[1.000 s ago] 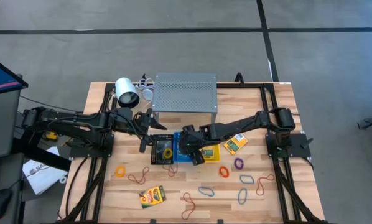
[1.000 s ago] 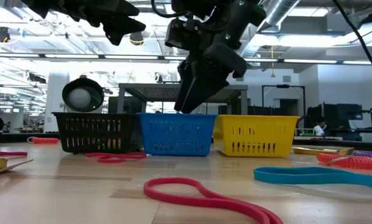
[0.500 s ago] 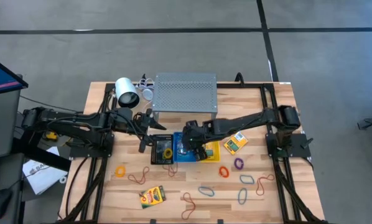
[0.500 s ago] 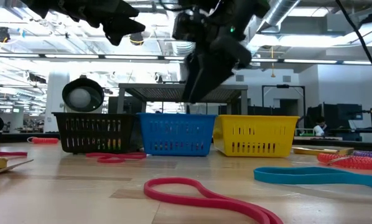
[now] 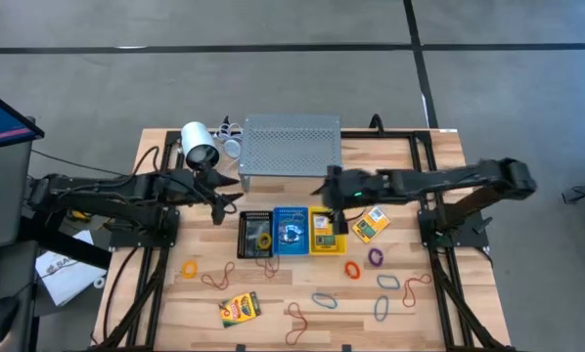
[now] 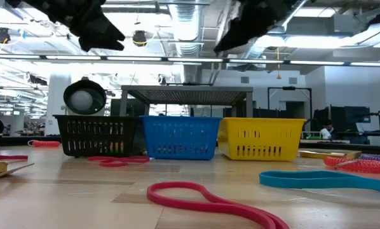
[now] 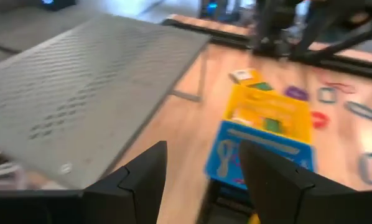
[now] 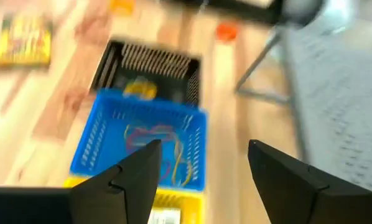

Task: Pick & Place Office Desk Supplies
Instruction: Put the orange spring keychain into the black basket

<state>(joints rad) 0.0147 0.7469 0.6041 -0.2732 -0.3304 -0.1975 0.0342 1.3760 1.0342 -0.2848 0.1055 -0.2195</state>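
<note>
Three small baskets sit in a row mid-table, just below the grey perforated shelf [image 5: 292, 145]: black basket [image 5: 256, 235], blue basket [image 5: 292, 232], yellow basket [image 5: 325, 230].

The right gripper [image 5: 337, 186] hangs above the table at frame centre, between the shelf's lower right corner and the yellow basket. Its fingers [image 8: 133, 180] are spread wide apart with nothing between them. In the right wrist view, thin rubber-band loops [image 8: 153, 142] lie inside the blue basket.

The left gripper [image 5: 222, 192] sits left of centre, just below the white cylinder [image 5: 200, 145] and up-left of the black basket. Its fingers [image 7: 139, 180] are also parted and empty.

The supplies lie scattered on the wood in the lower half of the frame:
- one crayon box [image 5: 239, 308] at lower left
- another crayon box [image 5: 371, 225] just right of the yellow basket
- orange loop [image 5: 189, 268] at left
- red loop [image 5: 352, 269] and purple loop [image 5: 376, 257] below the yellow basket
- teal loops [image 5: 325, 299] lower centre-right
- brown loops [image 5: 294, 315] near the bottom edge

In the low view a red loop [image 6: 209, 197] and a teal band [image 6: 323, 180] lie in the foreground.
</note>
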